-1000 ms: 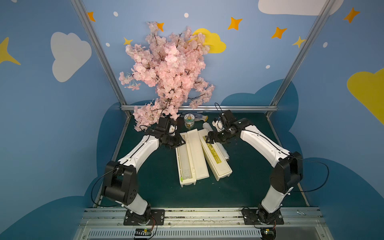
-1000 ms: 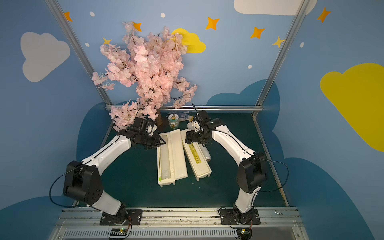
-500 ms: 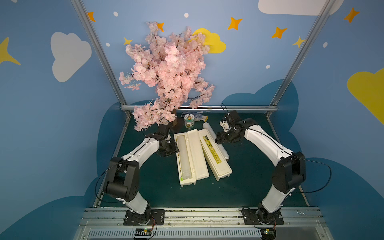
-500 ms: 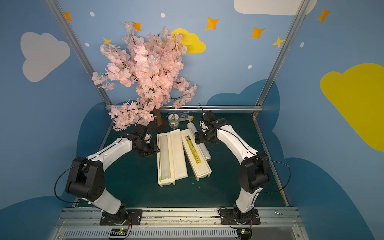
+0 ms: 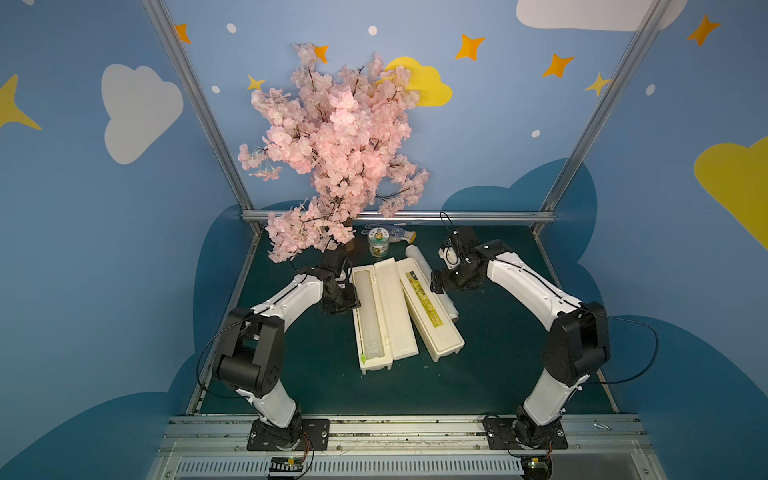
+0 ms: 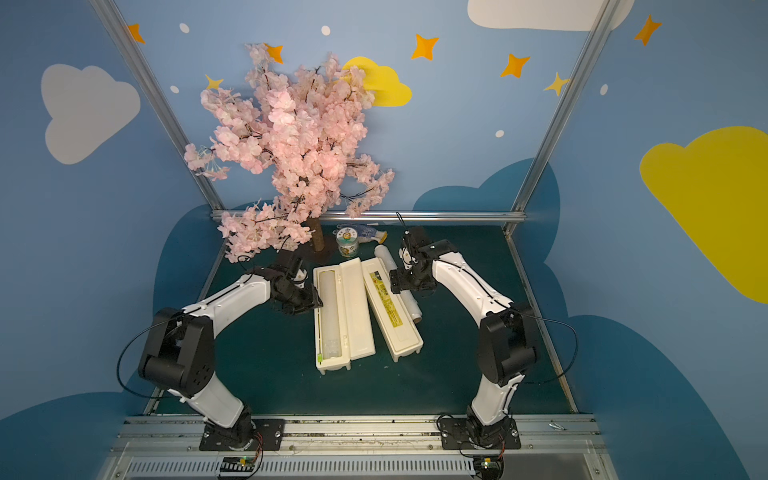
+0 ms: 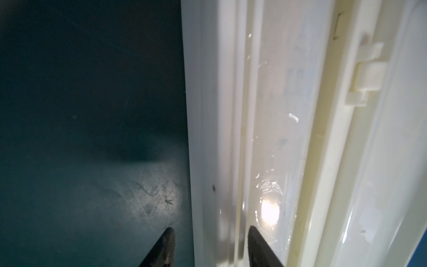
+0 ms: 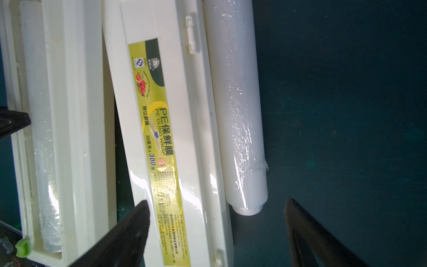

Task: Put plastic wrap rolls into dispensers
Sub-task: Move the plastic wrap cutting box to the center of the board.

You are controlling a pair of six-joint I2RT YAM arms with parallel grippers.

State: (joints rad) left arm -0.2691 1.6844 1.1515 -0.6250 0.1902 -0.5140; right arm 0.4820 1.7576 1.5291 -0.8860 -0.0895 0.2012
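cream dispenser (image 7: 208,115) wall between part-open left claw (image 7: 210,231); right claw (image 8: 217,201) wide, shifted over loose roll (image 8: 235,104).

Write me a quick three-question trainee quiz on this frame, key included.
1. True or false: the open dispenser already holds a roll.
2. Relative to the closed dispenser, the loose roll lies: A) inside it B) beside it on the mat C) on top of it.
3. Fill in: over the right gripper, the jaws stand ____.
Key: 1 true; 2 B; 3 open.
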